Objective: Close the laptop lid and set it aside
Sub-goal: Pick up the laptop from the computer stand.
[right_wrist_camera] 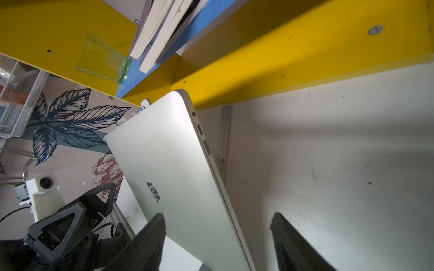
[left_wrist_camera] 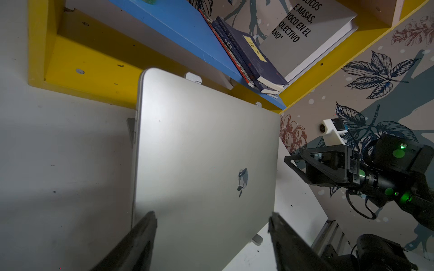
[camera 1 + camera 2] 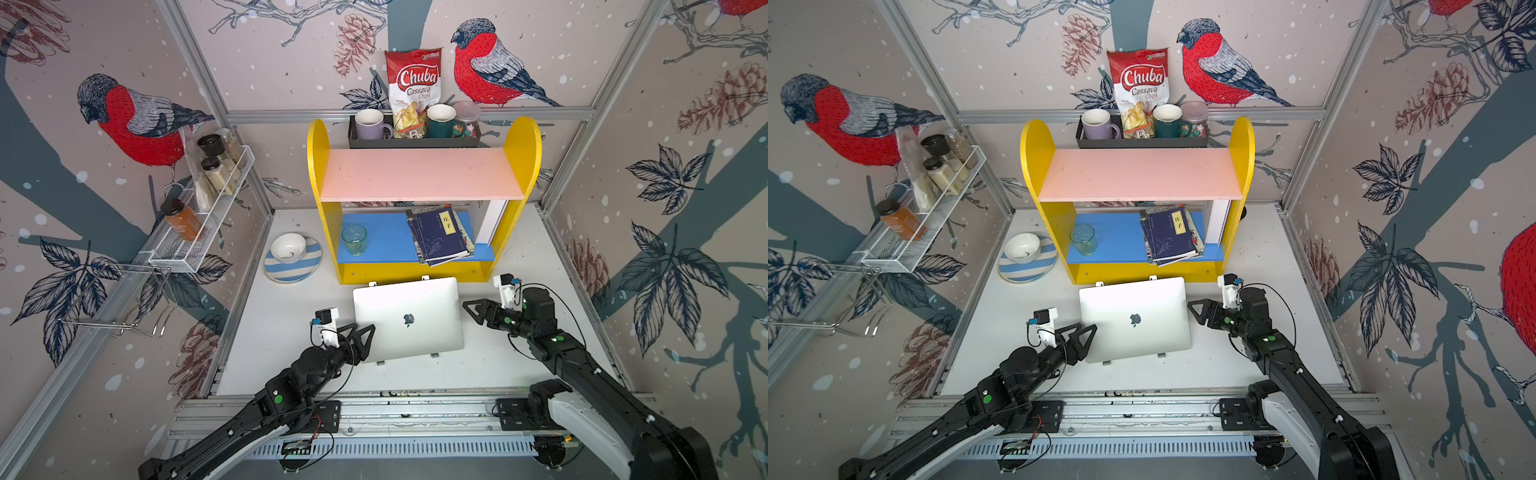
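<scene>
Your white table (image 3: 291, 374) stands in a booth papered with birds, with a yellow shelf (image 3: 326, 232) at its back. Just in front of that shelf the laptop (image 3: 409, 332) rests on a stand (image 3: 434, 355), whose feet peek out from under it. The laptop lid (image 3: 1142, 299) is down flat, logo up. Your left gripper (image 3: 362, 331) is at the laptop's near left corner, its fingers (image 2: 145, 232) spread wide over the lid; you cannot tell whether they touch it. Your right gripper (image 3: 468, 306) hangs just beside the right edge, fingers (image 1: 152, 234) also spread, holding nothing.
</scene>
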Controlling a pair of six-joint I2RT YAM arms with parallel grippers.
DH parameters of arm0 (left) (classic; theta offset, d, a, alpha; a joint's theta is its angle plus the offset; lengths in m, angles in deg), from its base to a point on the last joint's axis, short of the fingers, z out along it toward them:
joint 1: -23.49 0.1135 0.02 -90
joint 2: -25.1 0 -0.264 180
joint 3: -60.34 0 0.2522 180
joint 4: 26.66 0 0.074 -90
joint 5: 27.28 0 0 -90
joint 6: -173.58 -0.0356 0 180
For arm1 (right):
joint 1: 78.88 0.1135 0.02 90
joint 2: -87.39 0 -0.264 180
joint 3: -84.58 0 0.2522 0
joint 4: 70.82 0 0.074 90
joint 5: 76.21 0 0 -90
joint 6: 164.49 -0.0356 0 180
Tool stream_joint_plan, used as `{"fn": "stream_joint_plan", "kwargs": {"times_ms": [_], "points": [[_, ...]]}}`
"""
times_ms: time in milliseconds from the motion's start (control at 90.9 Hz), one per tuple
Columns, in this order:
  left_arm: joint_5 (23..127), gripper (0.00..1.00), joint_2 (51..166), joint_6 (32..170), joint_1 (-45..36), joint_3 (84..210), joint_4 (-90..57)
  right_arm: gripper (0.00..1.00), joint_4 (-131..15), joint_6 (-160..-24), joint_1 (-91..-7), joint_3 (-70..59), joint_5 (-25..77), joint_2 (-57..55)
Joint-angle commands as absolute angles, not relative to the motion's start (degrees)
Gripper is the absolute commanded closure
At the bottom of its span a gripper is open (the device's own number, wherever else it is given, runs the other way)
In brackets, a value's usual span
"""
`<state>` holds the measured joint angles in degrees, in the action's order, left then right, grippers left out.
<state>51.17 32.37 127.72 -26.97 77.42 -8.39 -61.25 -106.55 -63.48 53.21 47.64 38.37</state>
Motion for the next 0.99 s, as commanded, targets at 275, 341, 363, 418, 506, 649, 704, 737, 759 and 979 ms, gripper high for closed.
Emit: {"fn": "stream_joint_plan", "kwargs": {"times_ms": [275, 341, 363, 418, 506, 649, 704, 737, 759, 979], "points": [[77.8, 0.01, 48.3, 125.6, -18.0, 88.2, -17.1, 0.32, -75.6, -107.3, -64.6, 55.5, 52.2, 32.7], [76.4, 0.01, 49.1, 124.9, -18.0, 91.9, -12.7, 0.31, -75.6, -107.3, -64.6, 55.4, 52.1, 32.7], [74.4, 0.02, 49.0, 125.0, -18.0, 93.3, -10.7, 0.31, -75.5, -107.3, -64.6, 55.3, 52.1, 32.8], [69.8, 0.03, 48.4, 125.7, -18.0, 95.4, -6.3, 0.28, -74.8, -107.3, -64.7, 55.1, 51.9, 33.2], [67.1, 0.03, 46.1, 122.3, -18.0, 98.1, -2.1, 0.23, -72.8, -107.2, -64.8, 54.3, 50.9, 34.4], [62.2, 0.04, 44.0, 114.9, -18.0, 104.1, 8.0, 0.2, -70.4, -106.6, -65.0, 53.0, 50.0, 35.7], [61.6, 0.04, 45.2, 113.5, -17.9, 104.1, 8.6, 0.22, -71.1, -106.4, -65.0, 52.7, 49.7, 35.4], [61.1, 0.04, 45.9, 113.2, -17.9, 103.2, 7.9, 0.24, -71.8, -106.4, -65.0, 52.5, 49.8, 34.8], [61.3, 0.05, 46.3, 113.1, -17.9, 102.0, 6.4, 0.27, -72.3, -106.2, -65.1, 52.3, 49.7, 34.4], [66.7, 0.05, 44.7, 117.9, -13.8, 85.8, -8.4, 0.38, -76.6, -104.8, -66.4, 52.1, 51.3, 26.9]]}}
